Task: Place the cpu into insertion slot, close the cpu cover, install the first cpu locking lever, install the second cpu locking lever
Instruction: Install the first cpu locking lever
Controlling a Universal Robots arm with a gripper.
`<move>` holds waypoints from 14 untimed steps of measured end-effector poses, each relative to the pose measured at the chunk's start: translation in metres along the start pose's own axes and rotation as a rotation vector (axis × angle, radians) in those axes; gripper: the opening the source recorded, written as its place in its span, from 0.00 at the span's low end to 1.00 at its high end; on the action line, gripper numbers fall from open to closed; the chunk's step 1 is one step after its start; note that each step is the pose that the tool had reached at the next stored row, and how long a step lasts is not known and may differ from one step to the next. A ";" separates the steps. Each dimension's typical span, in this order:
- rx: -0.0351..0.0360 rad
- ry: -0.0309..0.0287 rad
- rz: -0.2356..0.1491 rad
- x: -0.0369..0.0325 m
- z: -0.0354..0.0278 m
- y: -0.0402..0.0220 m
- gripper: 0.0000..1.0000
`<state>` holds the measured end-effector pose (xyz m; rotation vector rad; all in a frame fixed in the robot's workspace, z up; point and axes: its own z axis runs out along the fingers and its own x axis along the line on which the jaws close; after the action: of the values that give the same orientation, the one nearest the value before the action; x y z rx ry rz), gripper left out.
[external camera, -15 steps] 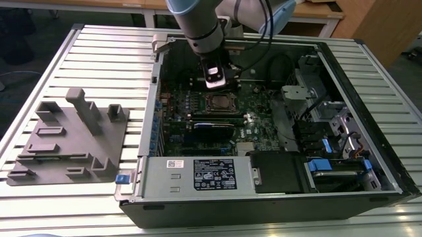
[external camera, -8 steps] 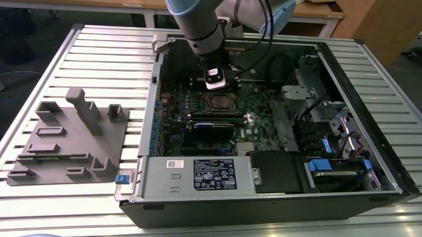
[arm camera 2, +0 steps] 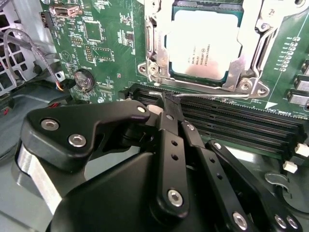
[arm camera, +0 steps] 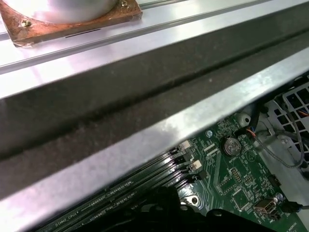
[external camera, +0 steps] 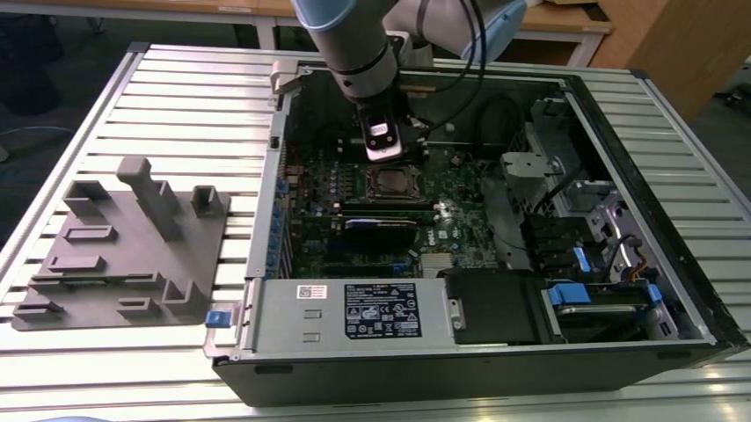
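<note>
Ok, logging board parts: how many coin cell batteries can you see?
1. The coin cell battery sits on the green board, apart from the cpu; others may be hidden.

You can count one cpu [arm camera 2: 205, 46], sitting just beyond the claw's tip, inside one insertion slot [arm camera 2: 153, 46] with one cpu cover [arm camera 2: 251, 43] closed over it. One thin wire lever [arm camera 2: 212, 96] lies between the claw [arm camera 2: 166, 104] and the socket. Beside the claw you see one round coin battery [arm camera 2: 83, 79]. Well apart from the claw, outside the computer case [external camera: 657, 352], there is one grey fixture tray [external camera: 118, 264].
</note>
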<state>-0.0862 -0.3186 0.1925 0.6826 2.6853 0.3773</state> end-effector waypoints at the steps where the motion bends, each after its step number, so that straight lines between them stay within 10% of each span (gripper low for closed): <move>1: -0.0006 -0.0010 0.000 0.0001 0.0005 -0.0002 0.11; 14: -0.0009 -0.0081 -0.003 -0.0009 0.0033 -0.0050 0.11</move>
<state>-0.0863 -0.3227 0.1881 0.6789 2.6780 0.3743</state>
